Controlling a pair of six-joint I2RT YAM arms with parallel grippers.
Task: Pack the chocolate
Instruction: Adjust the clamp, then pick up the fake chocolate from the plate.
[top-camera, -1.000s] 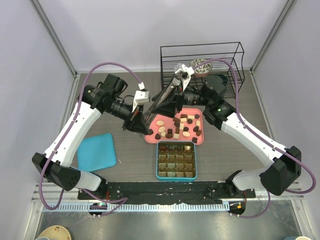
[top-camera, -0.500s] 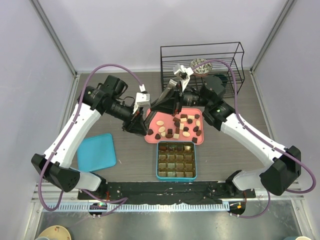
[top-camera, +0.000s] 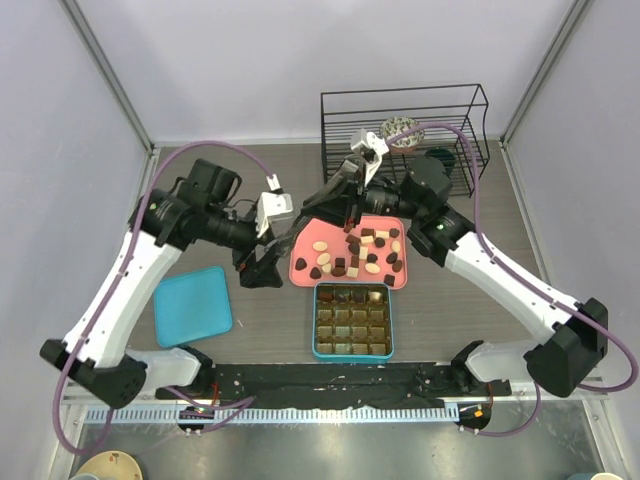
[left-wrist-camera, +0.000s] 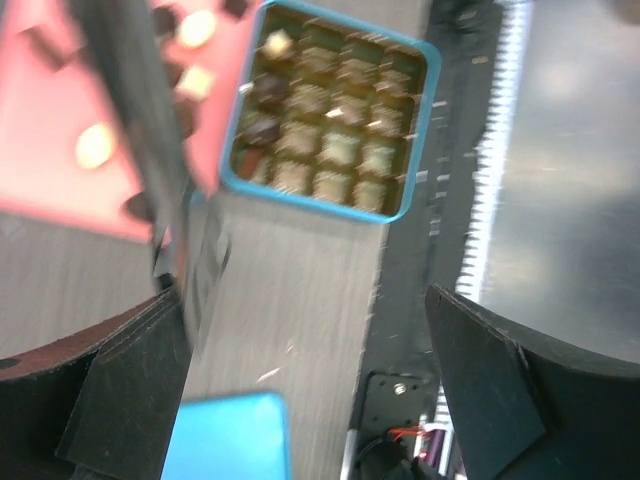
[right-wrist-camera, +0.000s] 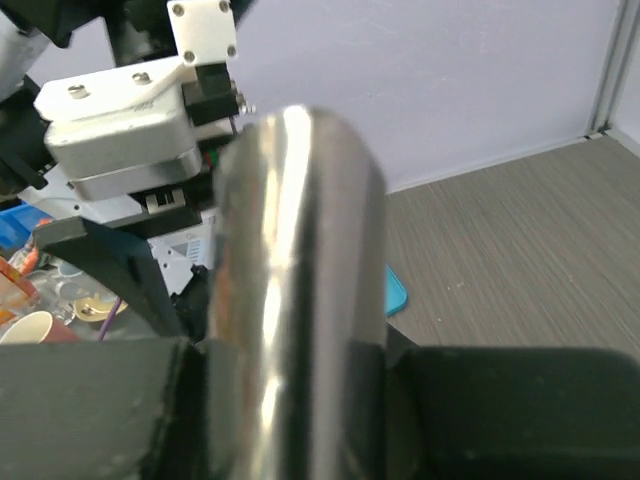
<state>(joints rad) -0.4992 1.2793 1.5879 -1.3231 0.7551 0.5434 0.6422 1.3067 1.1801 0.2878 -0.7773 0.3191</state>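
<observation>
Looks like a robotics lab cell, honestly: plain pale panels (top-camera: 300, 60) held in aluminium posts (top-camera: 105, 68) box in a tabletop (top-camera: 430, 320), and two cabled arms (top-camera: 122, 280) are bolted to a black rail (top-camera: 330, 378) along its near edge.

Chocolate (top-camera: 340, 265) lies on the tray (top-camera: 303, 279), directly behind the box (top-camera: 316, 320) (lid (top-camera: 193, 305) well left).

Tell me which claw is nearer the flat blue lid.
Left. The left claw hangs open just beyond the blue lid's right edge. The right claw is farther off, above the pink tray's far edge, gripping a metal tool.
</observation>
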